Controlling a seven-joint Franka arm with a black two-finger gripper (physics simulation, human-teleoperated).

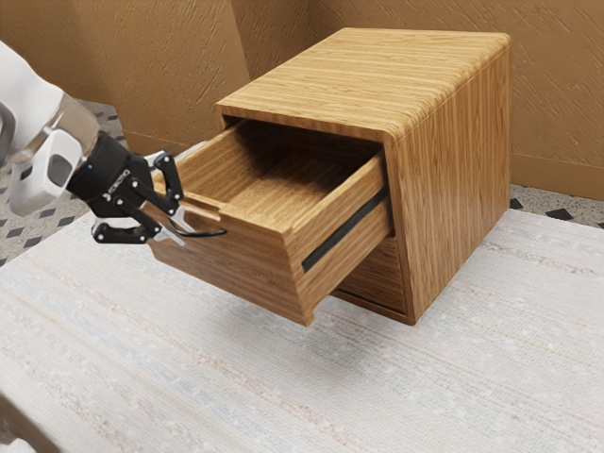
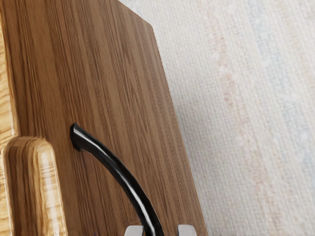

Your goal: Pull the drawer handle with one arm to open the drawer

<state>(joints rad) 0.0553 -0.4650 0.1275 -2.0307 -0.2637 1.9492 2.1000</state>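
Observation:
A wooden cabinet (image 1: 444, 142) stands on a pale rug, and its upper drawer (image 1: 255, 193) is slid far out toward the exterior view's left; the inside looks empty. A thin black curved handle (image 1: 206, 233) sits on the drawer's front panel (image 1: 231, 269). My black gripper (image 1: 175, 219) comes in from the exterior view's left and is shut on that handle. In the wrist view the handle (image 2: 113, 167) arcs across the wood front (image 2: 98, 73) and passes between my two silvery fingertips (image 2: 134, 230).
The pale woven rug (image 1: 377, 377) spreads in front of and beside the cabinet. A closed lower drawer front (image 1: 377, 278) sits under the open one. Brown walls (image 1: 142, 57) rise behind, with tiled floor (image 1: 38, 222) at the exterior view's left.

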